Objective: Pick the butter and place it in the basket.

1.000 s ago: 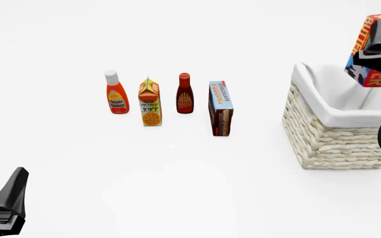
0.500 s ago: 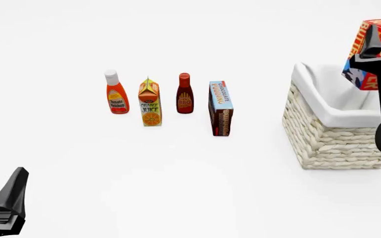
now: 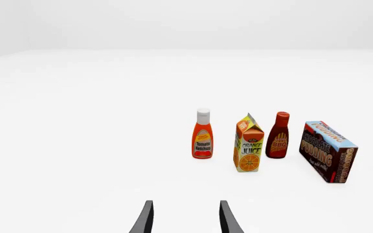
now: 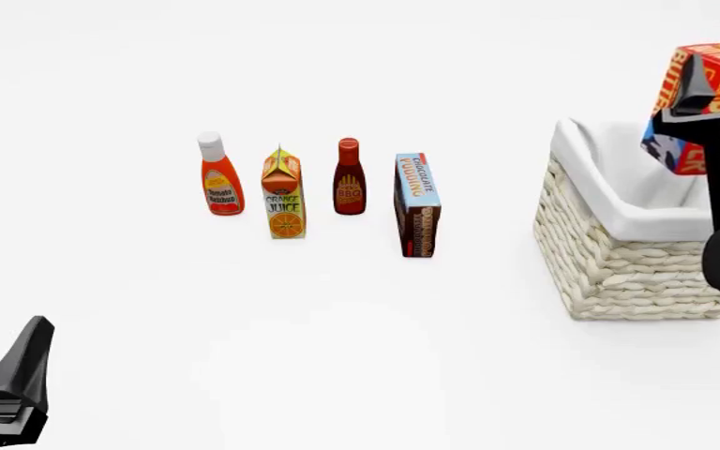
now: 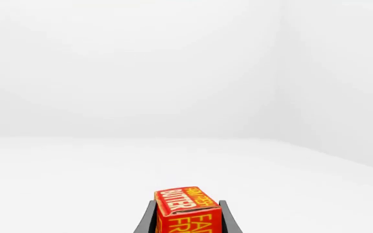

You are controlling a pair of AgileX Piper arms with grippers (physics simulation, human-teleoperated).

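Observation:
The red-orange butter [image 4: 697, 103] box hangs tilted in the air above the basket [image 4: 629, 230], at the right edge of the front view. My right gripper [image 4: 707, 98] is shut on it. In the right wrist view the butter [image 5: 186, 209] sits between the two dark fingers [image 5: 146, 221]. The basket is a large cream wicker one with white lining, standing on the table at right. My left gripper [image 3: 184, 217] is open near the table's front left corner, with nothing between its fingers; it also shows in the front view [image 4: 10, 384].
A row of groceries stands mid-table: tomato ketchup bottle [image 4: 218, 175], orange juice carton [image 4: 284, 194], BBQ sauce bottle [image 4: 349, 177] and chocolate pudding box [image 4: 416, 205]. The same row shows in the left wrist view, with the pudding box [image 3: 328, 151] at its end.
My right gripper has carried the butter a little to the left and slightly down, over the basket. The left arm has stayed still.

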